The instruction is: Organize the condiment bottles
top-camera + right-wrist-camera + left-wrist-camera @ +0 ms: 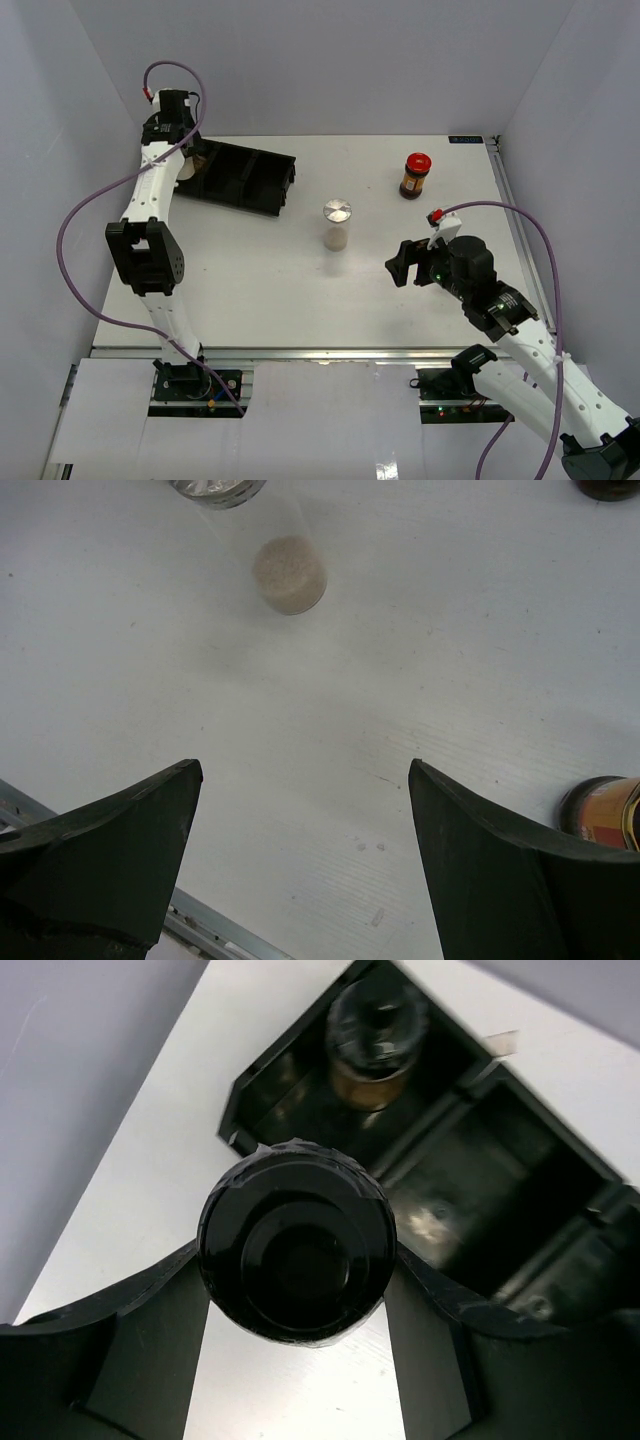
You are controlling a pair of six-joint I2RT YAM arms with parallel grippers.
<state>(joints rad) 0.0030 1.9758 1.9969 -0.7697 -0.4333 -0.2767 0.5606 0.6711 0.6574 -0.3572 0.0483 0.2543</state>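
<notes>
My left gripper (pixel 296 1305) is shut on the clear shaker by its round black top (pixel 295 1245), at the left end of the black compartmented tray (pixel 520 1190). In the top view this gripper (pixel 184 166) is at the table's far left. A brown jar (pixel 375 1045) stands in a tray compartment just beyond the shaker; its lid colour is unclear. The clear jar with a flat silver lid (pixel 337 222) stands mid-table and shows at the top of the right wrist view (pixel 288 575). A dark-brown jar with a red lid (pixel 415 175) stands at the back right. My right gripper (pixel 398 268) is open and empty, right of the silver-lidded jar.
The tray (pixel 245 175) lies at the back left, angled. In the right wrist view (pixel 305 780) the red-lidded jar (pixel 600 810) sits beside my right finger. The table's metal front rail (pixel 200 920) runs below my left finger. White walls enclose the table.
</notes>
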